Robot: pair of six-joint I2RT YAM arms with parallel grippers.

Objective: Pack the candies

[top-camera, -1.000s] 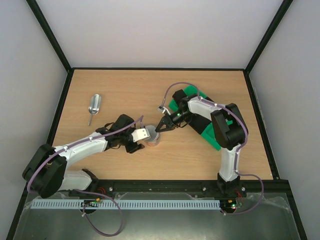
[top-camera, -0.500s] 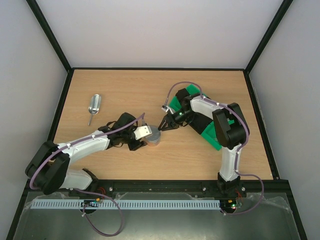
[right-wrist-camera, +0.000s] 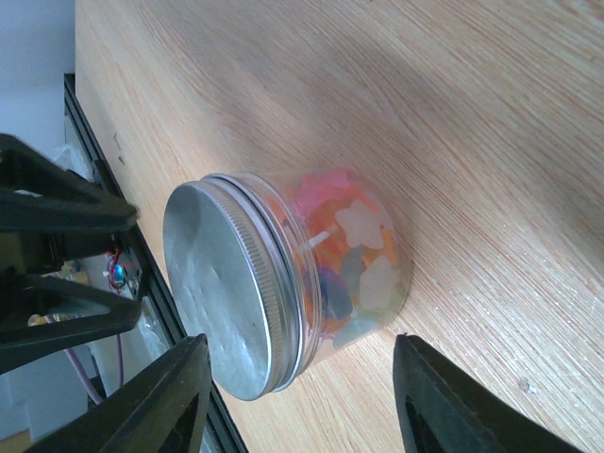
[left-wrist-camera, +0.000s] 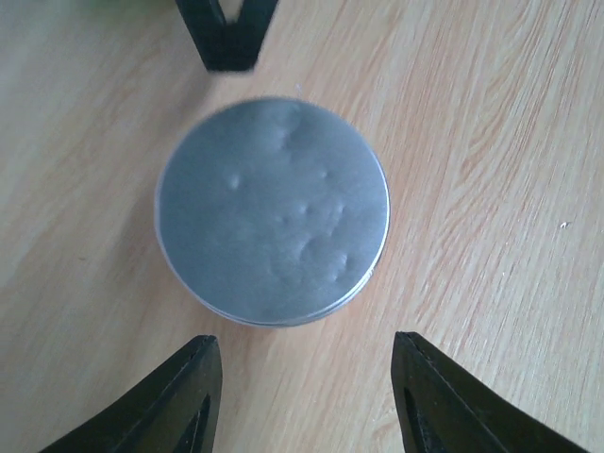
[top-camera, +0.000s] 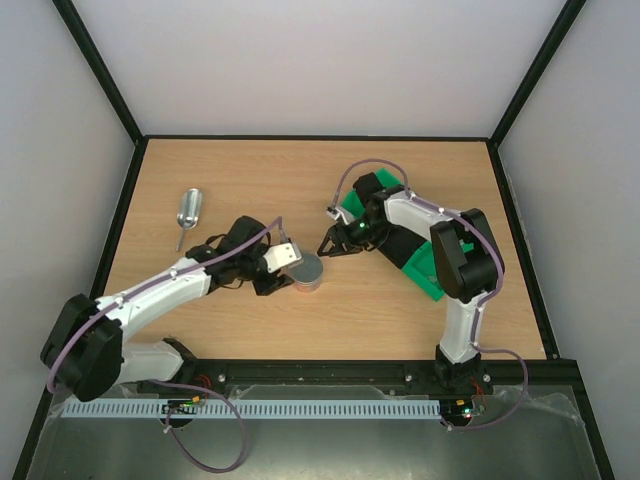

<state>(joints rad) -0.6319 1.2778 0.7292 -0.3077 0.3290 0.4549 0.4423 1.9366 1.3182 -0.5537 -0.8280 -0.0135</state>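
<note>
Near the middle of the light wooden table (top-camera: pixel 250 180) stood a round clear plastic jar (top-camera: pixel 309 271), capped with a dented silver metal lid (left-wrist-camera: pixel 272 209). Through its wall showed the candies (right-wrist-camera: pixel 357 255), small star-shaped sweets in pale, orange and pink. The left gripper (left-wrist-camera: pixel 304 337) sat just beside the jar, jaws spread wide, clear of it and holding nothing. The right gripper (right-wrist-camera: pixel 300 340) faced it from the other side, likewise parted and empty. A silver metal scoop (top-camera: pixel 188 213) lay well apart on the left, and green plastic bins (top-camera: pixel 418 268) stood on the right.
</note>
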